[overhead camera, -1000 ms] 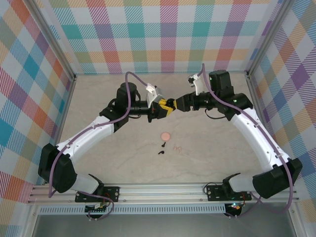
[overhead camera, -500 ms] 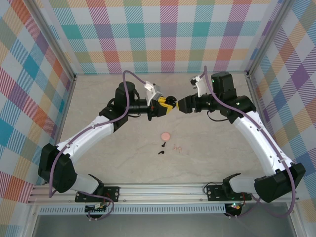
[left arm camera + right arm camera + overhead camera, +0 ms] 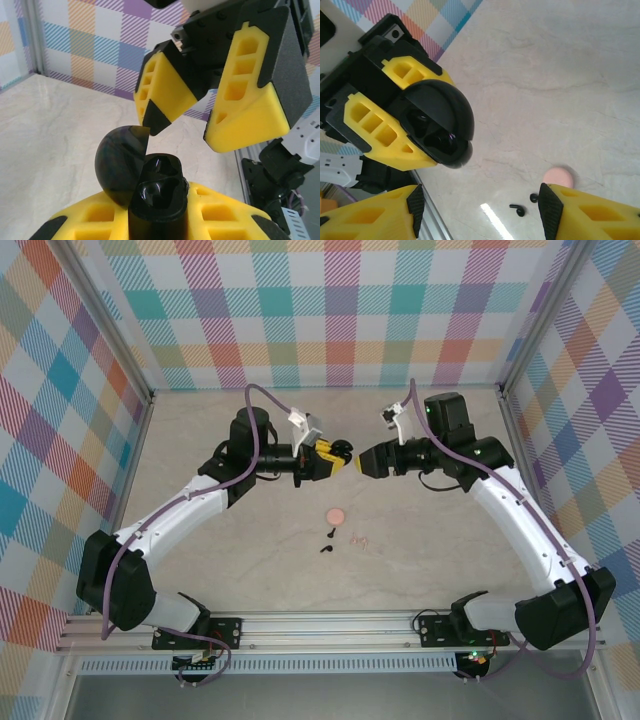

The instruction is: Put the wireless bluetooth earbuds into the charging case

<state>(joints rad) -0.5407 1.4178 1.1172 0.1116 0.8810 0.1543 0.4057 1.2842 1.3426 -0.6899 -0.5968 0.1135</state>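
Observation:
My left gripper [image 3: 333, 457] is shut on a round black charging case [image 3: 345, 451], held up above the table. In the left wrist view the case [image 3: 157, 192] has its domed lid [image 3: 121, 162] swung open, showing two glossy hollows with nothing in them. My right gripper [image 3: 362, 461] faces it a short way off, open, holding nothing [image 3: 186, 132]. On the table lie two black earbuds [image 3: 327, 541] [image 3: 518, 209], a pale pink pair [image 3: 359, 538] and a round pink case [image 3: 336, 514] [image 3: 558, 177], lid shut.
Both arms meet over the middle of the marble table [image 3: 200, 440]. Checkered walls [image 3: 330, 310] close the back and sides, with metal rails [image 3: 330, 625] along the near edge. The earbuds and pink case lie below and in front of the grippers.
My right gripper, still close to the black case, has hardly moved. The left gripper has turned slightly with the case in it.

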